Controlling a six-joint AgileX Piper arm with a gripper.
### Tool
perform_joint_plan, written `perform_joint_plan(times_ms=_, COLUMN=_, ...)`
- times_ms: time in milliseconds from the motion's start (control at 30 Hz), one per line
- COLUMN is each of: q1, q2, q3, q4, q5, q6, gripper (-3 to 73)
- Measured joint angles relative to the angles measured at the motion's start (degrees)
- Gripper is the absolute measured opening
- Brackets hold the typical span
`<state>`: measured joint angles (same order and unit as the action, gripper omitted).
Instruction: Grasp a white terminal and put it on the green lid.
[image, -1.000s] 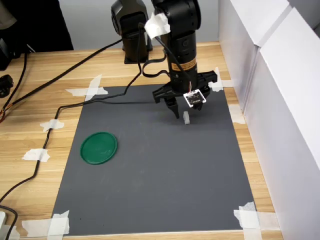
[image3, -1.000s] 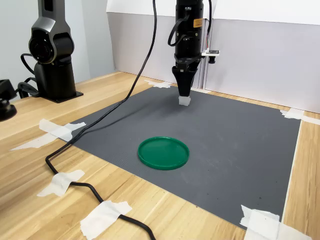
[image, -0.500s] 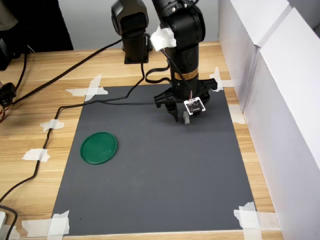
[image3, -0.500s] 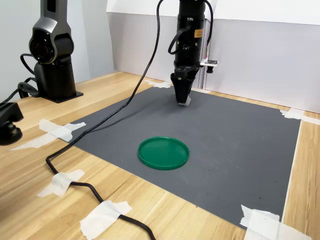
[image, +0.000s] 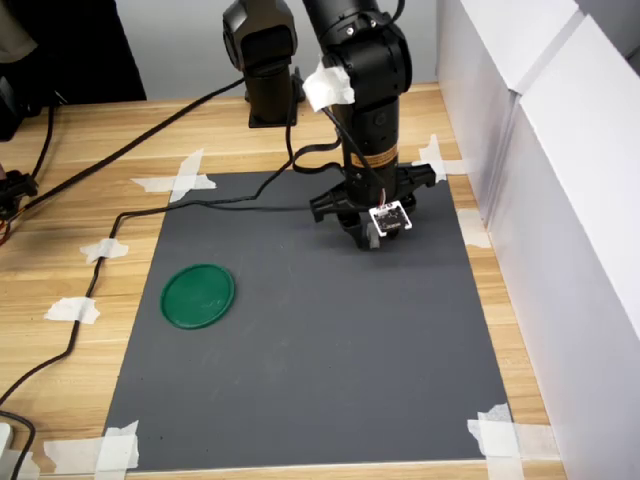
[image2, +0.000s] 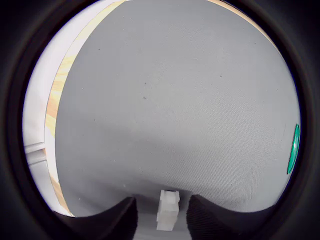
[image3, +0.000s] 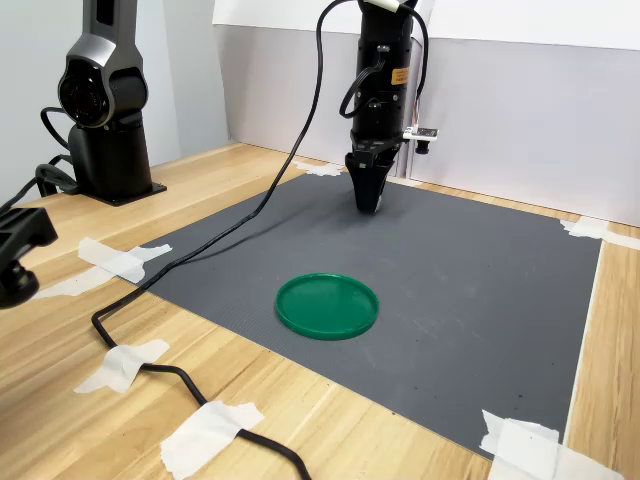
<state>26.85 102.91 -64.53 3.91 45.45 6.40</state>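
- The tool (image: 367, 238) points straight down at the dark grey mat (image: 300, 400), its tips at or just above the mat's surface in both exterior views.
- In the wrist view the two dark fingers (image2: 117, 217) stand spread, one on each side of the white terminal (image2: 168, 210); a narrow gap shows on both sides, so they are not pressing it.
- The white terminal is a tiny, pale, slightly translucent plastic block, upright, with a narrower stepped top; it sits on the mat between the fingers. In the second exterior view the tool hides it almost wholly.
- The green lid (image: 198, 295) lies flat on the mat, well apart from the tool, toward the first exterior view's left: a round dark-green disc with a low raised rim.
- White tape pieces (image: 496, 436) hold the mat's corners to the wooden desk (image: 80, 240).
- A black cable (image: 120, 215) runs across the desk and mat to the arm.
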Motion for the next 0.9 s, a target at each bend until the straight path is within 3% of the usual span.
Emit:
perform_joint_plan(times_ms=167, q1=0.0, q2=0.0, q3=0.0, q4=0.0, q5=0.0, q6=0.21, gripper=22.1)
perform_joint_plan(times_ms=333, q1=-0.06, q2=0.0, q3=0.0, q4=-0.44, q5=0.59, q6=0.21, gripper=12.8)
perform_joint_plan(times_ms=600, q1=-6.28, q2=-3.09, q3=0.0, q4=-0.71, q5=1.58, q6=-0.52, gripper=10.0)
perform_joint_plan(times_ms=900, q1=-21.13, q2=-6.18, q3=0.0, q4=-2.17, q5=2.72, q6=-9.35, gripper=9.5)
